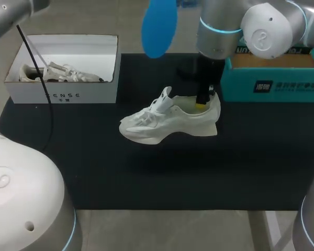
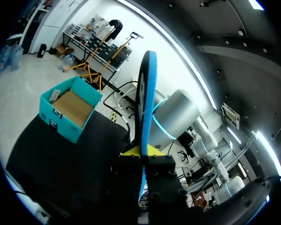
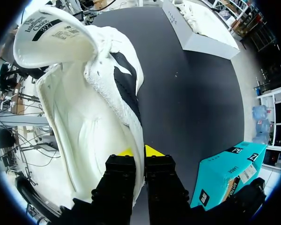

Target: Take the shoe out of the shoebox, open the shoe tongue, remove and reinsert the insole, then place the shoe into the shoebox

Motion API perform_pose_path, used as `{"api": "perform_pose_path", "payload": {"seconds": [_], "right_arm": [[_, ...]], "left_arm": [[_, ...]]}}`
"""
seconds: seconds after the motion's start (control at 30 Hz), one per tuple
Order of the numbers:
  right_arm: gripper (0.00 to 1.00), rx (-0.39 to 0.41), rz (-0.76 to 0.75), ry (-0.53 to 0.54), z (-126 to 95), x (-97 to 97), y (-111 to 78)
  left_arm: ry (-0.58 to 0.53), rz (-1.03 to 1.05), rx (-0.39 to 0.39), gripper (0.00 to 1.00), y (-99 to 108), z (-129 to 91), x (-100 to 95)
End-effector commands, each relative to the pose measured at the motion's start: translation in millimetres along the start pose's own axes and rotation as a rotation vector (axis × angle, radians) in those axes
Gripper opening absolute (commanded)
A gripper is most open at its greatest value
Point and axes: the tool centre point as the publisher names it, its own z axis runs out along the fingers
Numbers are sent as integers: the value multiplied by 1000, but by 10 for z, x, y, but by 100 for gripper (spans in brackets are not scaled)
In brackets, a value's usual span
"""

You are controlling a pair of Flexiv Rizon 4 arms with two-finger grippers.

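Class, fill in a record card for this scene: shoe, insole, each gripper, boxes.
Shoe: white sneaker, upright, held above black mat, tongue lifted open
Insole: blue flat insole, out of the sneaker, held aloft
Left gripper: shut on the insole
Right gripper: shut on the sneaker's rim near the heel
Shoebox: white cardboard shoebox, open, second shoe inside
Other: teal cardboard box, right of the sneaker

A black mat (image 1: 146, 178) is spread over most of the table (image 1: 167, 230), right up to the near edge. A teal cardboard box (image 1: 272, 78) is set at the mat's far right corner. In the left wrist view its top is seen open, with a brown inside. The mat is evenly lit.
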Motion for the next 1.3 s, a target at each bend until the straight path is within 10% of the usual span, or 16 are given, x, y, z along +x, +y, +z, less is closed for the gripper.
{"api": "perform_pose_path", "payload": {"seconds": [0.03,0.23,0.63,1.3], "right_arm": [[0,50,131,-31,27,-102,-14],[0,28,597,-160,22,-92,-114],[0,-80,1321,-246,56,513,-436],[0,-206,1593,-151,106,766,-504]], "left_arm": [[-1,1,2,0,10,2,3],[-1,1,2,0,10,2,3],[-1,1,2,0,10,2,3],[-1,1,2,0,10,2,3]]}}
